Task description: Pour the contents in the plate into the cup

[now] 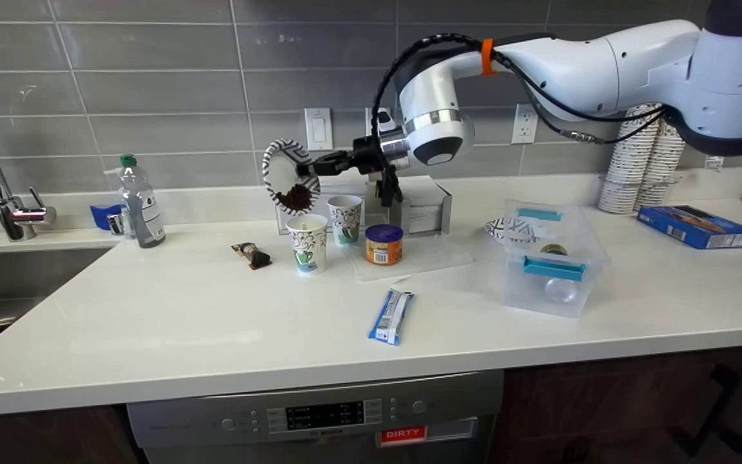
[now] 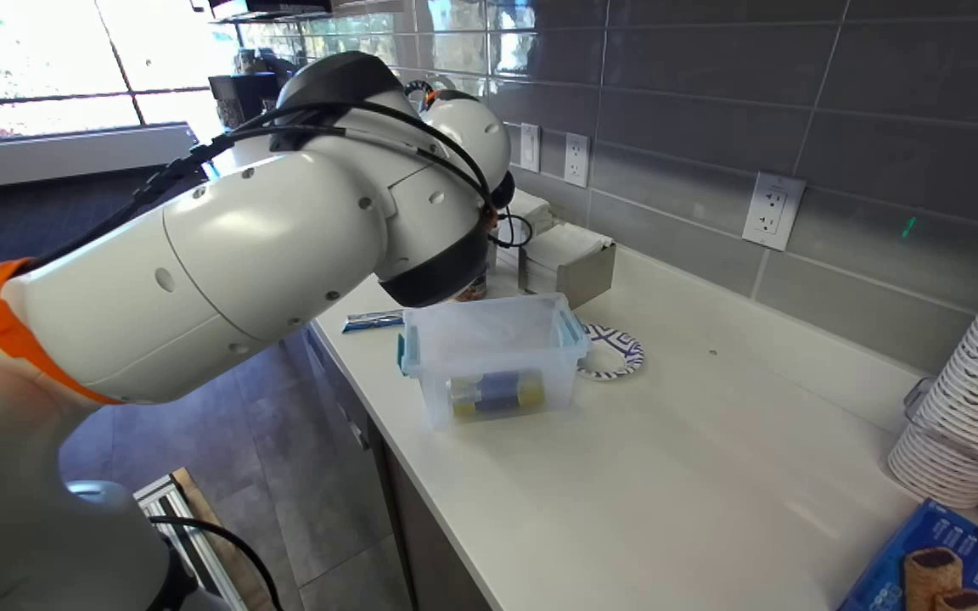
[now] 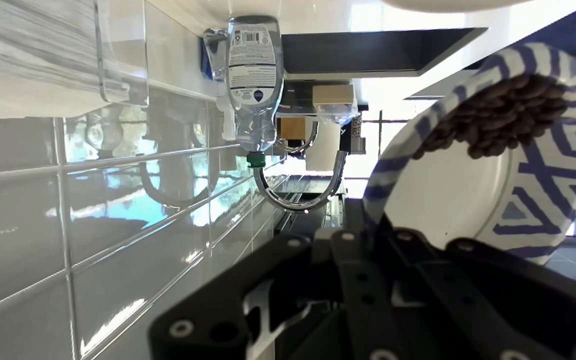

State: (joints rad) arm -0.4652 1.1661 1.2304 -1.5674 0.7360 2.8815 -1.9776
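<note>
My gripper [image 1: 312, 169] is shut on the rim of the patterned paper plate [image 1: 281, 173]. Steeply tilted, the plate hangs above the counter with dark brown bean-like contents [image 1: 297, 198] gathered toward its low edge. In the wrist view the rim of the plate [image 3: 438, 195] sits between the fingertips of the gripper [image 3: 372, 225], and the contents [image 3: 508, 115] are still on it. Just below the plate stands a printed paper cup [image 1: 307, 248]; another printed cup [image 1: 345, 222] is behind it to the right. Which is the task's cup I cannot tell. The arm hides the gripper in an exterior view.
Right of the cups is an orange tub with a purple lid [image 1: 384, 245], before napkin boxes [image 1: 426, 200]. Clear bin [image 1: 548, 277] and flat patterned plate [image 2: 616, 350] lie farther right. Wrapped bar [image 1: 391, 317], small wrapper [image 1: 253, 256], soap bottle [image 1: 142, 206] and sink [image 1: 17, 290] also show.
</note>
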